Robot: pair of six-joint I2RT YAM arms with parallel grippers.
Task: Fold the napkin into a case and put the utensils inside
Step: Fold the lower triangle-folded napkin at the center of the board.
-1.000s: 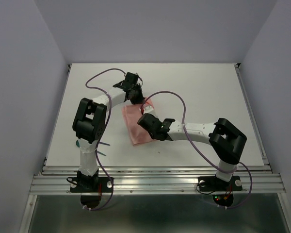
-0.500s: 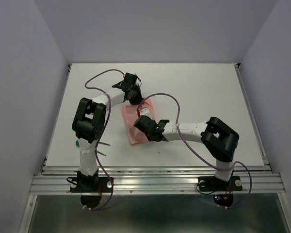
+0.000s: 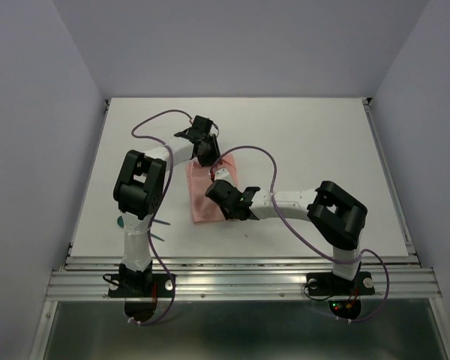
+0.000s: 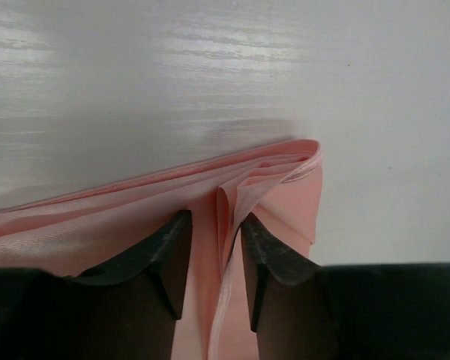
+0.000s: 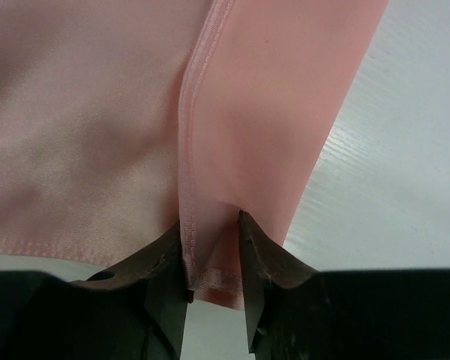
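White tabletop (image 3: pixel 322 150) is covered near its middle by one salmon-pink napkin (image 3: pixel 199 204), laid in several folded layers between the two grippers. At the cloth's far corner the left gripper (image 4: pixel 214 225) is set down on the napkin (image 4: pixel 97 225). Its jaws are parted by a moderate gap, and an upright pleat of the layered corner stands between them, loose and not pinched. At the near end the right gripper (image 5: pixel 210 225) is lowered over the napkin (image 5: pixel 97 112) in the same way. Its jaws are apart, and a stitched hem runs away from the gap, lying against the left-hand jaw without being clamped. Nothing is grasped by either gripper.

Teal utensils (image 3: pixel 159 225) are seen well apart from both grippers, down beside the left arm's base column. Two thin handle ends and one rounded teal bit are shown, and the rest is hidden by the arm, so their count cannot be told. Two purple cables (image 3: pixel 154 120) are looped above the table, one along each arm. Plain pale walls (image 3: pixel 45 112) are seen on three sides.
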